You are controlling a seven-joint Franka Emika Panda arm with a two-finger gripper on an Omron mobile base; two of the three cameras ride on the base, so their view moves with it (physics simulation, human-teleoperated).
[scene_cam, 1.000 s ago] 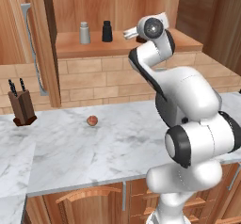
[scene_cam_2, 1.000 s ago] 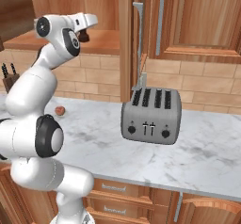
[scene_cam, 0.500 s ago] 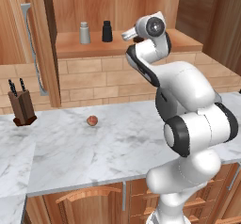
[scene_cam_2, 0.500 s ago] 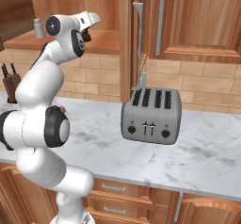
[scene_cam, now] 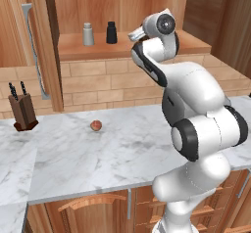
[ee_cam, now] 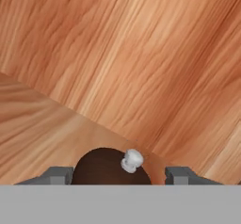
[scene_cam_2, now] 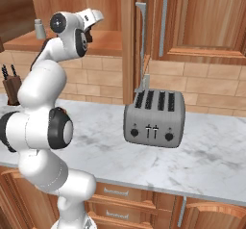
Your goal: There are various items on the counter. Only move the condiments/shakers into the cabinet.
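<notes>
The dark brown pepper mill with its silver knob stands on the cabinet shelf, seen from above in the hand view. My gripper straddles it, and both fingertips stand a little off its sides, so the gripper is open. The light grey shaker and the black shaker stand side by side on the same shelf, to the left of my hand. In the right base view my hand reaches into the cabinet above the shelf. The reddish ball lies on the counter.
A knife block stands at the counter's left end. The silver toaster sits on the counter to my right. The open cabinet door with its long grey handle hangs left of the shelf. Drawers run under the counter.
The fingers have spread apart and let go of the pepper mill, which now stands on the shelf. The arm has shifted to the right in the right base view.
</notes>
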